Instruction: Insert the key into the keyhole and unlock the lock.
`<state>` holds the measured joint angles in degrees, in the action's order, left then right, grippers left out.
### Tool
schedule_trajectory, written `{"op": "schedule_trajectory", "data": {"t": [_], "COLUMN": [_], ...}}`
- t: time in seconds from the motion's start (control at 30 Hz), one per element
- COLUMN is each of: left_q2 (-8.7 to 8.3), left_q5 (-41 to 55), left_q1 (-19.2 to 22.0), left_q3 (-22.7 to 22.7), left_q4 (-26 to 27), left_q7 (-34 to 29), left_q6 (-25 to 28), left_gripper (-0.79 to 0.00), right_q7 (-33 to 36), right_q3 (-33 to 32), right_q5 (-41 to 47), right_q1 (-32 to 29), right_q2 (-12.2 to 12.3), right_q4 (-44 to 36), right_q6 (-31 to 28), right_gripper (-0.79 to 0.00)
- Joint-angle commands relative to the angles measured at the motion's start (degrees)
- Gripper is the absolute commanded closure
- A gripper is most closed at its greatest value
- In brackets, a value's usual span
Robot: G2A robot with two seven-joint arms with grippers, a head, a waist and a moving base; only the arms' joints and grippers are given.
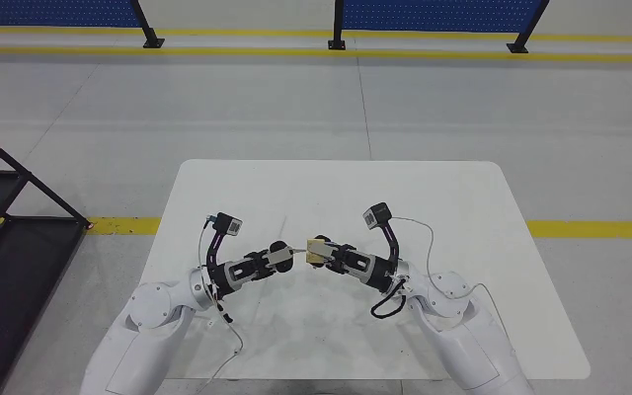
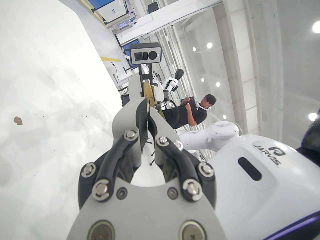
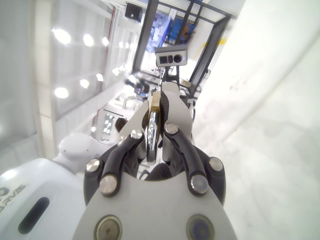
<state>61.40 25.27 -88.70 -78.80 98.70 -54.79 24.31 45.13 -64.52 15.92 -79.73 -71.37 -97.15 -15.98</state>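
Note:
Both arms meet tip to tip above the middle of the white table (image 1: 444,197). My right gripper (image 1: 329,256) is shut on a brass padlock (image 1: 317,251). In the right wrist view the padlock's brass body (image 3: 156,102) sits at the fingertips and its chrome shackle (image 3: 152,132) runs back between the fingers. My left gripper (image 1: 288,256) is shut on the key (image 1: 300,251), whose thin blade (image 3: 159,84) meets the padlock's end face. In the left wrist view the left gripper (image 2: 145,101) hides the key, and the padlock (image 2: 148,92) shows just past the fingertips.
A small brown spot (image 2: 18,120) marks the tabletop. A black frame (image 1: 30,227) stands beside the table's left edge. Yellow floor lines and blue barriers (image 1: 434,12) lie beyond the far edge.

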Motion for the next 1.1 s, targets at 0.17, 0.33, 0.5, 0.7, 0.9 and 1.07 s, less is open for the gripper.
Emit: {"op": "schedule_trajectory", "data": {"t": [0.17,0.33,0.5,0.7,0.9,1.07], "left_q2": [-0.09,-0.11,-0.12,-0.12,-0.19,-0.47], "left_q5": [-0.12,-0.21,-0.4,-1.14,-1.88,-1.57], "left_q1": [0.08,0.27,0.7,1.08,0.91,-0.4], "left_q3": [0.08,0.35,0.77,1.33,1.15,-0.7], "left_q4": [-0.04,-0.13,-0.17,-0.25,-0.15,0.55], "left_q7": [0.32,0.67,0.75,1.23,2.3,2.81], "left_q6": [-0.18,-0.3,-0.54,-0.67,-0.53,0.24], "left_gripper": [0.0,0.0,0.0,0.0,0.0,0.0], "right_q7": [0.0,0.0,0.0,0.0,0.0,0.0], "right_q3": [0.0,0.0,0.0,0.0,0.0,0.0], "right_q5": [0.0,0.0,0.0,0.0,0.0,0.0], "right_q1": [0.0,0.0,0.0,0.0,0.0,0.0], "right_q2": [0.0,0.0,0.0,0.0,0.0,0.0], "right_q4": [0.0,0.0,0.0,0.0,0.0,0.0], "right_q6": [0.0,0.0,0.0,0.0,0.0,0.0], "right_gripper": [0.0,0.0,0.0,0.0,0.0,0.0]}}
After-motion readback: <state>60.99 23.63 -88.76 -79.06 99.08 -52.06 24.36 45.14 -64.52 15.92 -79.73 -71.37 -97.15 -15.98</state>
